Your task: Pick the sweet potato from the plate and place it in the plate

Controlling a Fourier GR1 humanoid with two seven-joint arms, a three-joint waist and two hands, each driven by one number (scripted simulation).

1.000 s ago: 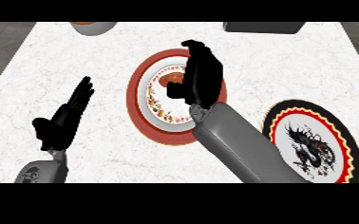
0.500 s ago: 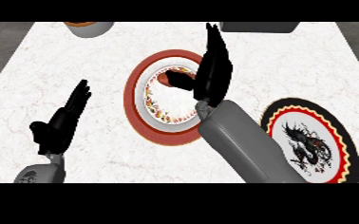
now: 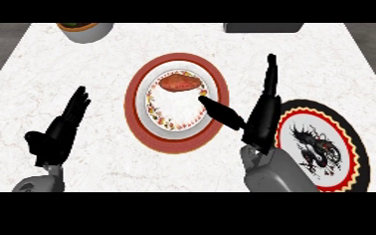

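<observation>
Right robot hand [image 3: 258,124] hangs outstretched, lower right of sweet potato [image 3: 179,83].

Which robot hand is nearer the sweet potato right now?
Right. The right robot hand sits lower right of the sweet potato, thumb over the red-rimmed plate; the left robot hand rests beyond its left edge.

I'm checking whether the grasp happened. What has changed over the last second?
The right hand, which covered the middle of the red-rimmed plate, has swung off to the plate's right and is open, fingers straight, holding nothing. The sweet potato now shows, lying on that plate. The left hand at the view's left and the black plate at the right stayed put.
</observation>
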